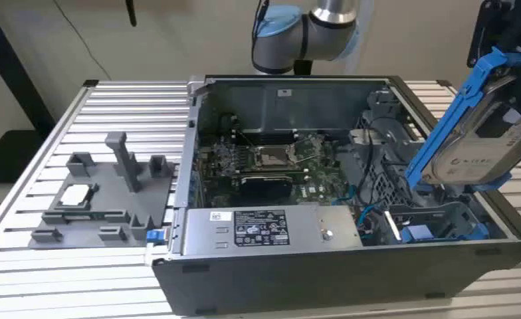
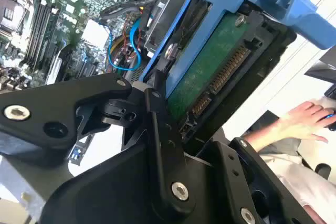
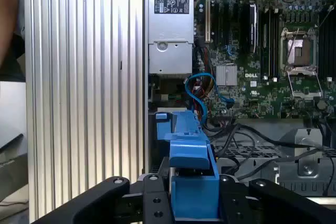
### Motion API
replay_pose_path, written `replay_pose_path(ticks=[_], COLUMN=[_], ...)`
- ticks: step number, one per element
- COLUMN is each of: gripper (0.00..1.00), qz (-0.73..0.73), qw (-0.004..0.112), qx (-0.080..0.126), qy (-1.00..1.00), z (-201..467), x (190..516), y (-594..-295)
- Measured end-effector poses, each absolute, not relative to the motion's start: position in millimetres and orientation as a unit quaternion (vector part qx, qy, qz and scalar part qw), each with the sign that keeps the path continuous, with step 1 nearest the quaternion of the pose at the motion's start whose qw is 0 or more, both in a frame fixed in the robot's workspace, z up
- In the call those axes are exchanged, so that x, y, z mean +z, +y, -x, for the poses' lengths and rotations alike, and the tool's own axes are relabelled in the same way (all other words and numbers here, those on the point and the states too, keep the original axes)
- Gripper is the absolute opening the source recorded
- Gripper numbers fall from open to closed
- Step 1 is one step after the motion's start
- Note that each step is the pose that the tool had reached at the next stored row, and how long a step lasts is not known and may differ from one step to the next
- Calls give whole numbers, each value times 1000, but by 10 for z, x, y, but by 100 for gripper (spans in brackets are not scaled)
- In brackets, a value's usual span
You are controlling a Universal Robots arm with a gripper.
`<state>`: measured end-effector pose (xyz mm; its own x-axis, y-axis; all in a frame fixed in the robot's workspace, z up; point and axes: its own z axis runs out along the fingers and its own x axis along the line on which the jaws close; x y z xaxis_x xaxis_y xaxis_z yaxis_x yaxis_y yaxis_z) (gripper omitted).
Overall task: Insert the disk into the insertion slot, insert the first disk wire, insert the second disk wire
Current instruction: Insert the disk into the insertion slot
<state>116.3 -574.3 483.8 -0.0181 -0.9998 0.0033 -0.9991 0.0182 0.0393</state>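
Exterior view: hand [image 1: 502,45] clamped on disk [image 1: 478,143], tilted over insertion slot [image 1: 438,222]; blue cables [image 1: 365,216], PSU box [image 1: 260,229] beside

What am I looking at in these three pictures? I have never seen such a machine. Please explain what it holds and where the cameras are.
It is a grey-and-blue robot arm working over an open grey computer case on a ribbed metal table. The exterior view looks from outside; both wrist views ride on the arm. Its black gripper clamps the disk, a silver hard drive in a blue plastic frame, tilted above the grey insertion slot, not inside it. A grey plastic fixture lies beside the case.
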Motion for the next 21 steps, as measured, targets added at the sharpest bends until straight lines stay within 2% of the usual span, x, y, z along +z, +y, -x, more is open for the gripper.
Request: replay_pose_path(ticks=[21], gripper=[33], qz=[-701], qw=[15], qx=[-13], qy=[-713], z=[-1167], x=[4764], y=[-5749])
